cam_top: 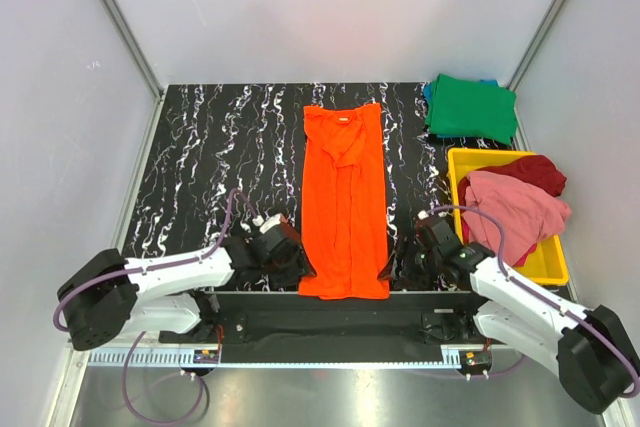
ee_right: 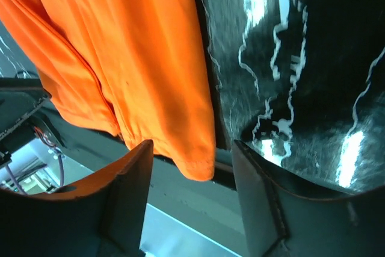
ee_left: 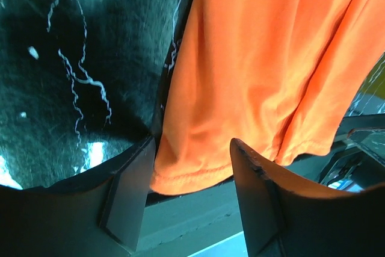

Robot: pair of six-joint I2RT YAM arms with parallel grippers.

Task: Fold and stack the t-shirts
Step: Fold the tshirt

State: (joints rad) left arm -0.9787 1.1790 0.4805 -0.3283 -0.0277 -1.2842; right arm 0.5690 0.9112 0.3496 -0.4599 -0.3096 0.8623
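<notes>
An orange t-shirt [cam_top: 344, 197] lies folded into a long narrow strip down the middle of the black marbled table [cam_top: 210, 167], collar at the far end, hem hanging slightly over the near edge. My left gripper [cam_top: 300, 269] stands open at the hem's near-left corner [ee_left: 186, 176], with the cloth edge between the spread fingers but not pinched. My right gripper [cam_top: 392, 269] is open at the near-right corner [ee_right: 195, 161], which hangs free between its fingers. A folded green t-shirt [cam_top: 470, 107] lies on a blue one at the far right. Pink [cam_top: 510, 209] and dark red [cam_top: 535, 173] t-shirts lie crumpled in the tray.
A yellow plastic tray [cam_top: 555, 265] sits at the right edge of the table. White walls enclose the table on three sides. The metal frame rail [cam_top: 330, 312] runs along the near edge below the hem.
</notes>
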